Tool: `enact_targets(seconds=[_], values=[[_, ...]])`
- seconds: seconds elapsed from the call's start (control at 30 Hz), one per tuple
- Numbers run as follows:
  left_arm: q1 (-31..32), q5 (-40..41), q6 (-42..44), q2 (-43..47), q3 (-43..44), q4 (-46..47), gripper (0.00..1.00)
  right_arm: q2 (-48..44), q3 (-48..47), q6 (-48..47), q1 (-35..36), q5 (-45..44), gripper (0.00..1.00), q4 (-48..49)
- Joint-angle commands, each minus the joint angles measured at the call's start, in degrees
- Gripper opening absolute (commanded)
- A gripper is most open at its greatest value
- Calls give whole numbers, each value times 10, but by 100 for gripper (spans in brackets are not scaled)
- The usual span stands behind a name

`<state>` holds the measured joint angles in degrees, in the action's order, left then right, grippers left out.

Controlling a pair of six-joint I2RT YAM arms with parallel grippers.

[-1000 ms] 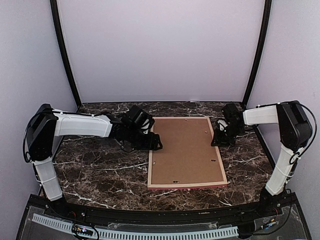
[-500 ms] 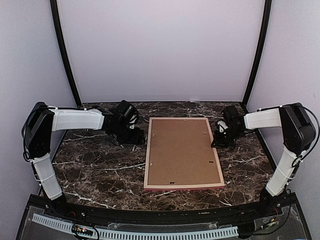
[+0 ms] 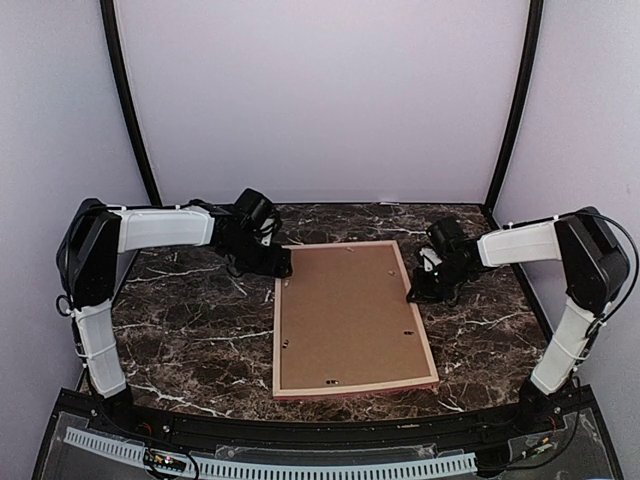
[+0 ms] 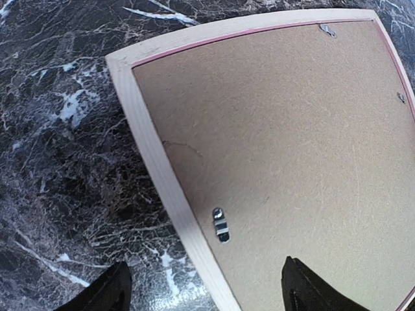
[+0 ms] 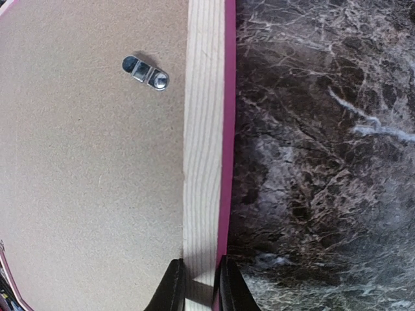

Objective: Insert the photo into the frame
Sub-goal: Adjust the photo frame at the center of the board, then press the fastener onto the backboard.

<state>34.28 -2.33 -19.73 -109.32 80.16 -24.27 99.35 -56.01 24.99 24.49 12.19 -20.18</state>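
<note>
The frame [image 3: 355,386] lies face down in the middle of the table, pale wood rail and pink edge up, with a brown backing board [image 3: 345,310] filling it. The photo is out of view. My left gripper [image 3: 278,262] hangs open over the frame's far left corner; in the left wrist view its fingertips straddle the pale rail [image 4: 149,149] without touching, gripper [image 4: 204,280]. My right gripper [image 3: 415,290] is shut on the frame's right rail [image 5: 204,129], its two fingertips pinching the wood, gripper [image 5: 200,285].
Small metal turn clips [image 4: 221,224] [image 5: 146,72] sit on the backing board near the rails. Dark marble table [image 3: 190,340] lies bare to the left and right of the frame. White walls and black posts enclose the back.
The frame has slid left and turned slightly. My right gripper followed it and closed on the right rail. My left gripper drew back to the far left corner and opened wider.
</note>
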Motion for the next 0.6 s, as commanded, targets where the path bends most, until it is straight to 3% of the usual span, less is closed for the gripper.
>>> enact_targets(seconds=[0.0, 0.2, 0.57], values=[[1, -14, 25, -27, 32, -36, 83, 6, -5, 20, 16, 42, 12, 31], [1, -2, 36, -57, 56, -46, 83, 14, -7, 18, 17, 47, 12, 35], [1, 15, 46, -95, 80, -50, 69, 16, 1, 19, 17, 51, 12, 40]])
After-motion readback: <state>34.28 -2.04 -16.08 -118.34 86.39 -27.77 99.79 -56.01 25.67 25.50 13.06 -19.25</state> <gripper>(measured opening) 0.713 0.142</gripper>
